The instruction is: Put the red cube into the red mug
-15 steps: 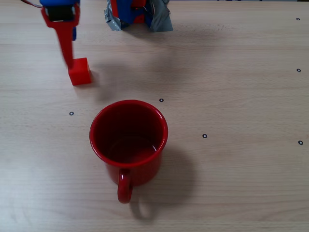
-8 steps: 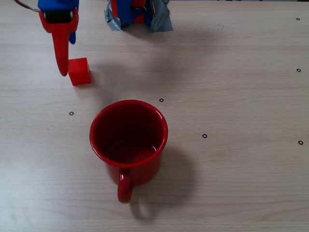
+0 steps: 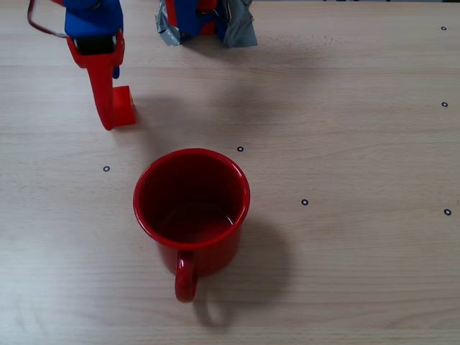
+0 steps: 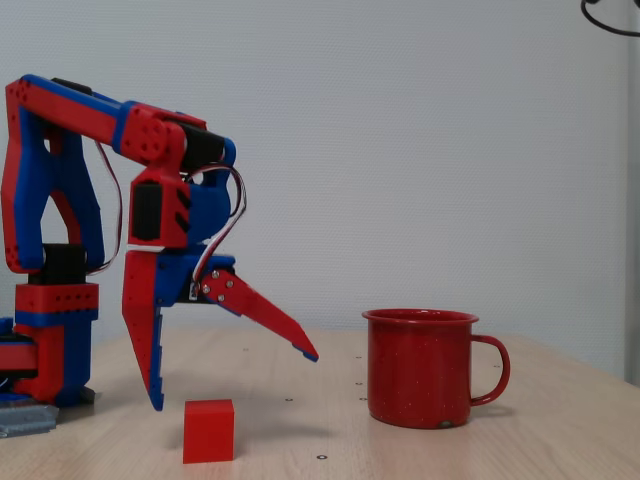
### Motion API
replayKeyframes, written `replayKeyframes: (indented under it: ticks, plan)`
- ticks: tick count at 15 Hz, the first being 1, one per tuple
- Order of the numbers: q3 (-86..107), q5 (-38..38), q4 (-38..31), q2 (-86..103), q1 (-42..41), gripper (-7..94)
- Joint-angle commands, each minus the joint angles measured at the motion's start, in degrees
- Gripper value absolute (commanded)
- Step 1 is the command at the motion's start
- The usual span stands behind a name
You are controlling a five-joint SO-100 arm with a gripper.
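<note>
Fixed views: one looks down on the tabletop, the other looks across it from the side.
Gripper: the gripper hangs over the far left corner of the tabletop in the overhead fixed view, fingers spread wide apart and holding nothing.
Fingers: in the side view one long red finger points nearly straight down, its tip just above the tabletop; the other slants out and down toward the mug's side, ending in a blue tip.
Red cube: the red cube sits flat on the tabletop near the far left corner; from above the slanting finger covers its left part, so contact between them probably cannot be settled there. In the side view the red cube stands just beside the downward fingertip, below the open gap.
Red mug: the red mug stands upright near the middle of the tabletop, well apart from the cube, handle toward the near edge, inside red and holding nothing visible.
Arm base: the red and blue base sits at the far edge on grey tape.
</note>
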Motion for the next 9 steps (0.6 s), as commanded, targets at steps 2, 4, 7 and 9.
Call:
replayKeyframes:
  ticks: [2, 4, 7, 9]
  plan:
    - [1.0, -0.4, -3.0, 0.0, -1.2, 59]
    - [0.5, -0.4, -4.4, -2.3, -1.8, 59]
    - [-1.8, -0.7, -3.8, -4.9, -2.7, 59]
    - [-1.8, -2.7, -5.0, -5.3, -2.1, 59]
